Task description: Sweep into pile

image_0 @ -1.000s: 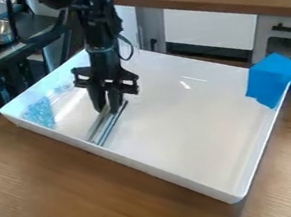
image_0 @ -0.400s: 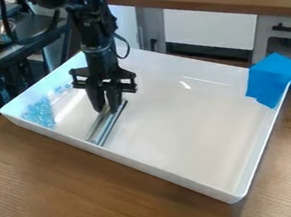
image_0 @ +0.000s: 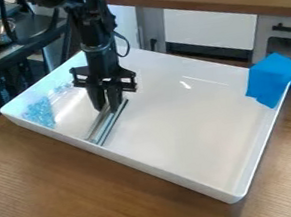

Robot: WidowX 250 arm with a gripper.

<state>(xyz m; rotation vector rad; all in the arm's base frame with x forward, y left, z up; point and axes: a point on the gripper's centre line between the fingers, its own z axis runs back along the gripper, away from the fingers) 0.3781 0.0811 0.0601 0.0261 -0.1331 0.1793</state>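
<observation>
So from my end, I've got the gripper point(image_0: 107, 105) down in the white tray point(image_0: 184, 130), grasping a shiny metal bar point(image_0: 103, 127) that sits slantwise, its lower end by the near wall. The little blue bits point(image_0: 39, 113) are clumped toward the tray's left corner in my view, a looser patch just behind, all apart from the bar.

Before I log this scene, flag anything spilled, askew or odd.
A crooked blue sheet hangs over the white tray's corner at image right, covering its rim. Pale-blue bits lie loose at image left, but inside the tray.
</observation>
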